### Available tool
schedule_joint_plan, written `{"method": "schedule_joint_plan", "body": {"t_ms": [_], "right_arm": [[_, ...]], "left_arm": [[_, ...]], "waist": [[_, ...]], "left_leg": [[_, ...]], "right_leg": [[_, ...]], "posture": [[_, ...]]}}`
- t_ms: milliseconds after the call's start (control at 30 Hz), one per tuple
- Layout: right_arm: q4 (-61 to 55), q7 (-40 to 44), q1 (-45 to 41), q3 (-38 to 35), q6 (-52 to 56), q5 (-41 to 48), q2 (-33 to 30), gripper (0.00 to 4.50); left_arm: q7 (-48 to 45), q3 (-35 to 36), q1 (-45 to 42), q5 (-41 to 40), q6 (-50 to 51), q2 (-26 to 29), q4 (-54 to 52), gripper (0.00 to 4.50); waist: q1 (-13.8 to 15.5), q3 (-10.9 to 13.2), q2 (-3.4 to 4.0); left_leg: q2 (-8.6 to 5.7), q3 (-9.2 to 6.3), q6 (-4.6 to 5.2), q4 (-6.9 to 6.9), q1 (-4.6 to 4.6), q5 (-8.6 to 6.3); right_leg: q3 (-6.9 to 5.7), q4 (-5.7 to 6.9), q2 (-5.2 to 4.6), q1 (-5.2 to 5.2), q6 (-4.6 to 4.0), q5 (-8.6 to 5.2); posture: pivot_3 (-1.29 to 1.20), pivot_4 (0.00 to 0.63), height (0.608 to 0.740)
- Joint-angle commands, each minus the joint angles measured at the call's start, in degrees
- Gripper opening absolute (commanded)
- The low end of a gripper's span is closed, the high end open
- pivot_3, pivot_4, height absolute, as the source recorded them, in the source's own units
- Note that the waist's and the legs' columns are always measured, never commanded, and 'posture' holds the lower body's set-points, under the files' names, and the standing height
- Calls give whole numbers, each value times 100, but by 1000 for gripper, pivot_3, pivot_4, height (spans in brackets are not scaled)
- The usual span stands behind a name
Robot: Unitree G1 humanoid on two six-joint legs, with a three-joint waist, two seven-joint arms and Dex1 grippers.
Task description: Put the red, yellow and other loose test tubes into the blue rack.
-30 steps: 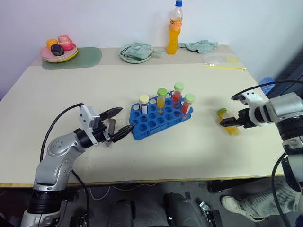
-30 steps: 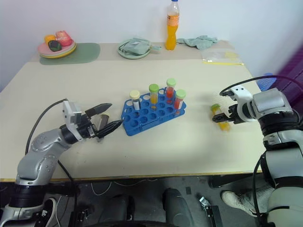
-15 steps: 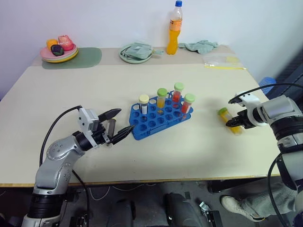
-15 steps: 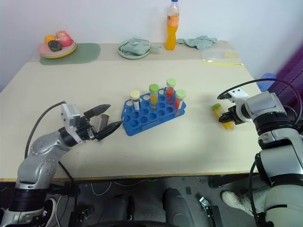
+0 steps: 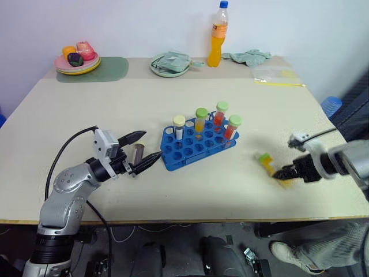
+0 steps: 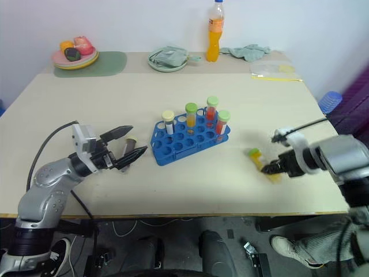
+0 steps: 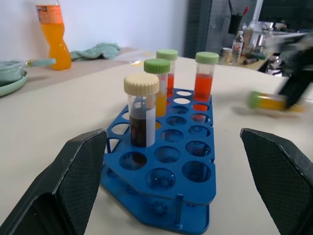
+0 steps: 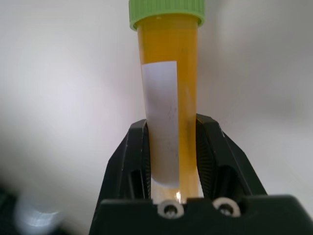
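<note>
1. Head camera: the blue rack sits about mid-table, angled, with four tubes standing along its far side. From left to right they're a cream-capped one, a green-capped orange one, a green-capped red one and another green-capped red-orange one.
2. Same view, left side: the left gripper hovers just left of the rack with its fingers spread wide. There's a small tube-like thing between them, can't really tell what it is.
3. Same view, right side: the right gripper is low over the near right part of the table, pinching the yellow tube. The tube is tilted, with its green cap pointing toward the rack, well apart from it.
4. Far edge of the table has a plate of fruit on a green mat, a plate with a cloth, an orange soda bottle and a rag.
5. Left wrist camera: both fingers stand far apart with the rack right between them. The cream-capped tube here has dark brown contents. The yellow tube is a blur off past the rack.
6. Right wrist camera: the fingers are clamped on the lower half of the yellow tube, white label facing the camera, cap pointing away.
</note>
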Motion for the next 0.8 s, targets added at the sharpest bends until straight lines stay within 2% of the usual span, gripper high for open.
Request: {"method": "schedule_joint_plan", "body": {"t_ms": [33, 100, 167, 233, 300, 400, 500, 600, 800], "right_arm": [[-1347, -477, 524, -1344, -219, 664, 774, 777], [-1652, -960, 562, -1967, -528, 934, 1602, 777], [-2003, -1234, 692, -2261, -1579, 991, 2331, 777], [-2147, -1664, 613, -2482, -1457, 1352, 2917, 777], [-2273, -2124, 611, -2334, -2040, 1191, 3424, 777], [-2009, -2915, 611, -1475, -3310, 328, 4209, 777], [-1708, -3359, 591, -937, -4236, -200, 4719, 777], [-1334, -3683, 586, -733, -5232, -417, 5263, 777], [-261, -3803, 723, -317, -6961, -1156, 5327, 777]], "left_arm": [[-87, 39, -222, -39, -2, 65, 66, 4500], [-119, 12, -370, -43, 29, 73, 159, 4500], [-151, -26, -496, -37, 74, 79, 202, 4500], [-174, -42, -599, -36, 113, 86, 229, 4500], [-177, -42, -659, -24, 136, 90, 247, 4500], [-57, -6, -650, -74, 276, 83, 105, 4500], [38, 3, -627, -104, 413, 88, -58, 4500], [106, -18, -667, -112, 551, 109, -163, 4500], [355, -93, -815, -143, 819, 82, -472, 4500]], "waist": [[-11, 0, -3], [-17, 0, -3], [-4, 0, -3], [13, 0, -3], [18, 0, -4], [8, -1, -4], [-30, 0, -3], [-37, 0, -3], [-25, -1, -4]], "left_leg": [[2, -1, 0, 3, 3, 0], [3, -9, -1, 10, 9, 0], [4, -17, -1, 13, 8, 0], [5, -21, -1, 12, 6, 0], [7, -23, -1, 8, 5, 0], [8, -21, -1, 3, 5, 0], [11, -20, -1, 2, 6, 0], [12, -20, -1, 1, 4, 0], [11, -18, -1, 1, 5, 0]], "right_leg": [[2, 1, 5, 1, -1, 0], [11, 1, 22, 8, -2, 0], [15, 3, 30, 8, -4, 2], [14, 3, 33, 8, -4, 2], [13, 2, 34, 8, 6, 7], [13, 2, 33, 6, 8, 8], [13, 7, 35, 1, -4, 2], [13, 8, 34, 0, -4, 2], [12, 6, 31, 3, -6, 2]], "posture": [[0, 150, 740], [0, 150, 740], [0, 150, 740], [0, 150, 740], [0, 150, 740], [0, 150, 740], [0, 150, 740], [0, 150, 740], [0, 150, 740]]}}
